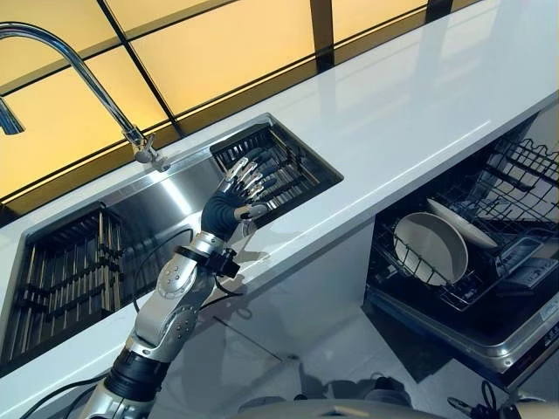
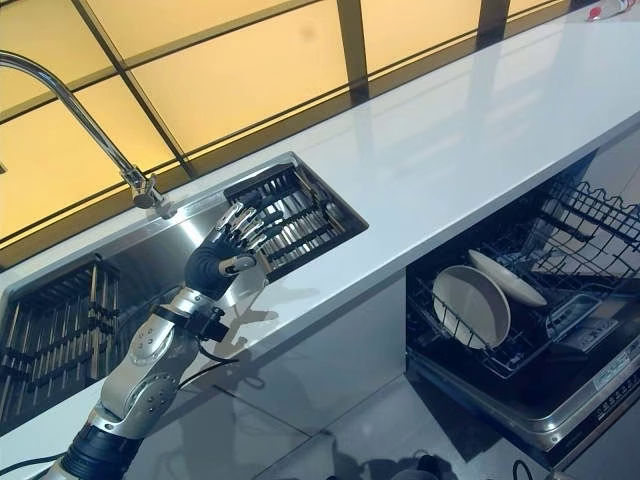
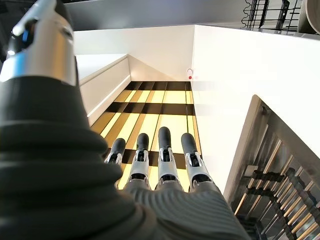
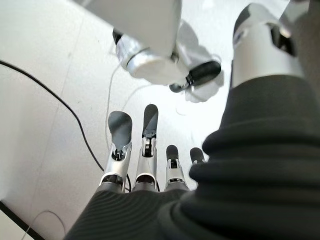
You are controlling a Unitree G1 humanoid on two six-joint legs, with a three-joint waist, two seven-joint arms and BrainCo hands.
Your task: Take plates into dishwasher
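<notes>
My left hand [image 1: 236, 199] is open with straight fingers and holds nothing. It hovers over the dark drying rack [image 1: 293, 166] in the right end of the steel sink [image 1: 162, 209]. Its own wrist view shows the fingers [image 3: 165, 160] stretched out beside that rack. Two cream plates stand in the open dishwasher's lower rack [image 1: 450, 301] at the right: a round one [image 1: 430, 249] facing me and a second [image 1: 463, 224] leaning behind it. My right hand [image 4: 145, 165] shows only in its wrist view, open, fingers pointing down at the pale floor.
A white countertop [image 1: 419, 96] runs between the sink and the dishwasher. A tall curved faucet [image 1: 87, 74] stands behind the sink. Another dark rack [image 1: 61, 271] fills the sink's left end. The dishwasher's upper wire basket [image 1: 524, 170] is pulled out at the far right.
</notes>
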